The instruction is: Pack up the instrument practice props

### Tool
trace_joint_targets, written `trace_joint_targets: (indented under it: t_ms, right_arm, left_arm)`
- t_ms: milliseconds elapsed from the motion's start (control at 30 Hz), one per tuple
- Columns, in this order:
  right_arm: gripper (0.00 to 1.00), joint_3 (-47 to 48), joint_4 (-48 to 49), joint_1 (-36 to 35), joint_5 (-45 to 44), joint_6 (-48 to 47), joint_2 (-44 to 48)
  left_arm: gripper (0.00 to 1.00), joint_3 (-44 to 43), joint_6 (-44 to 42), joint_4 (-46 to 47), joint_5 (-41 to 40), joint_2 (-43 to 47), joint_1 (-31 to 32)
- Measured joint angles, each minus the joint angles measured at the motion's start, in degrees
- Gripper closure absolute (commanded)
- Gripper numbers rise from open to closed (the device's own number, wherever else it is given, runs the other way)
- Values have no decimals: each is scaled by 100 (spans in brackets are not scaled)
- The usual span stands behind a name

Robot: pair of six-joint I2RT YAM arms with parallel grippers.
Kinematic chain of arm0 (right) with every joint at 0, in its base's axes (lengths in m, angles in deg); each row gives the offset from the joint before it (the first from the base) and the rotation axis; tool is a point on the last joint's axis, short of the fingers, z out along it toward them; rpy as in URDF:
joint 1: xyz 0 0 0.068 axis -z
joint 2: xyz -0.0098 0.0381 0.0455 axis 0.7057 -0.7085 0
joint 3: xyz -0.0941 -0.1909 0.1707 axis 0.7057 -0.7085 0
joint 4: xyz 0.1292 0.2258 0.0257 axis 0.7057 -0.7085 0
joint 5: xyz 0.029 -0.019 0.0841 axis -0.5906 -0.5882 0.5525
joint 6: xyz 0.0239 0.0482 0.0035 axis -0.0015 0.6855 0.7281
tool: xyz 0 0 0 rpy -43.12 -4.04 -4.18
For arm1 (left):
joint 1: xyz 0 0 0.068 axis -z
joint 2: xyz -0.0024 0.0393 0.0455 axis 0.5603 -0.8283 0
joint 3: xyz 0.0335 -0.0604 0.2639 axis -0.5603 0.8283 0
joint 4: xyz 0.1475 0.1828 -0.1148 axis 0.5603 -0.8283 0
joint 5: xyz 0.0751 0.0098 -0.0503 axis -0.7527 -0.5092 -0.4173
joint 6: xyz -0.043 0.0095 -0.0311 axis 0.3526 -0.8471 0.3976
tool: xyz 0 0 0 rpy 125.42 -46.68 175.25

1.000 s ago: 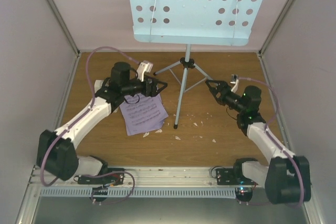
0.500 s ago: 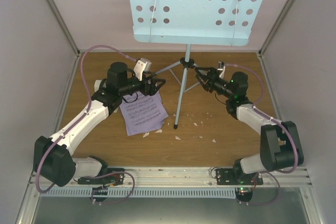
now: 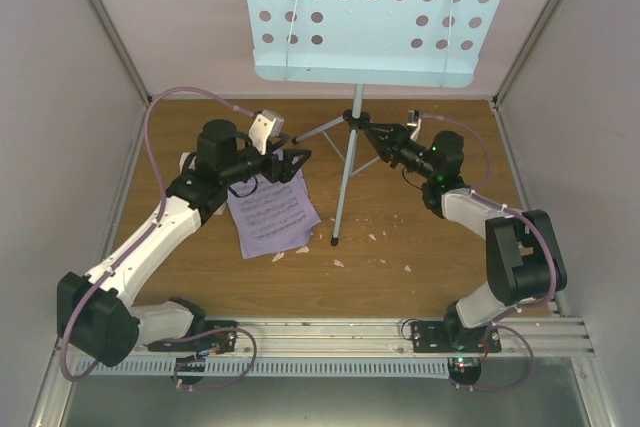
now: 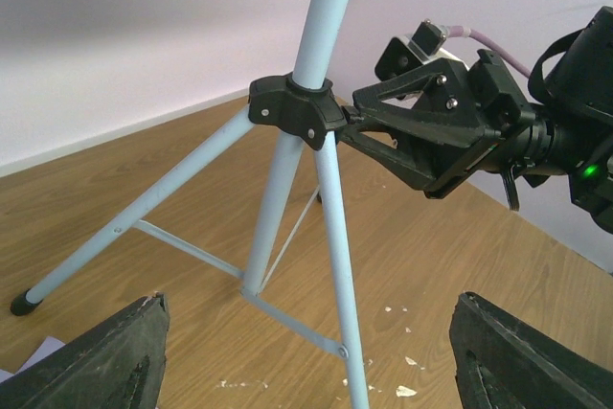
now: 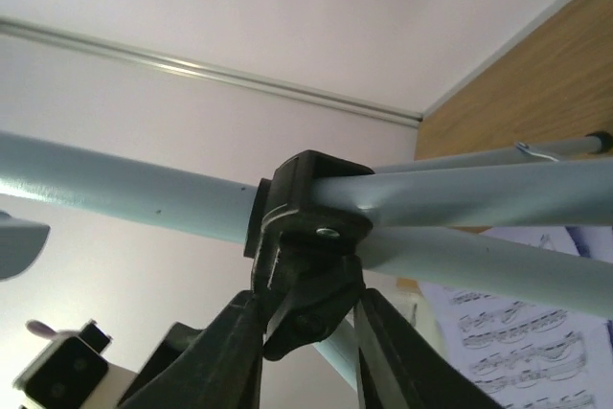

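Nearest first: bare wooden counter (image 3: 200, 267) ahead of the arm bases, with white crumbs (image 3: 372, 237) scattered around the stand's front foot.

Sheet music (image 3: 272, 213): overlapping pale lavender pages, printed staves, flat on the counter left of the foot. Same spot as a second ago. Not picked up yet.

Left gripper (image 3: 297, 163): hangs over the far edge of the pages, pointed at the stand. Jaws spread wide, holding nothing. Barely moved in the last second.

Right gripper (image 3: 375, 135): this is the change. A second ago it sat well off to the right, jaws splayed. It has since swung in toward the pole and narrowed. Its wrist view shows both fingers hugging the lug under the black collar (image 4: 295, 110), so I read the jaws as closing on it.

Meaning, as a guess: work on the stand has begun at the joint where the three legs meet, probably to loosen or fold it. Nothing is packed so far.

Music stand (image 3: 345, 182): light blue, upright, unmoved. Slim pole, three splayed legs with thin braces and black feet, standing mid-counter toward the back. Perforated desk (image 3: 370, 7) on top, wide, with round holes, a small lip and two wire page holders, filling the far view.
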Motion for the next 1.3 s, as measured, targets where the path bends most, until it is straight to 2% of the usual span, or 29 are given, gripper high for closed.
trace_joint_targets:
  t_ms: [233, 467, 767, 1000, 1300]
  right_arm:
    - [99, 9, -50, 0, -20, -2, 37]
    - [100, 114, -538, -7, -94, -765, 186]
    - [100, 745, -2500, -188, -710, -4218, 520]
    - [97, 686, -2922, -229, -1156, -6575, 802]
    - [96, 647, -3154, -369, -1733, -8966, 988]
  left_arm:
    - [20, 0, -42, -17, -61, 9, 2]
    - [19, 0, -68, -37, -118, 9, 2]
    - [19, 0, -90, -37, -122, 9, 2]
    - [19, 0, -94, -39, -129, 9, 2]
    - [19, 2, -105, -39, -129, 4, 7]
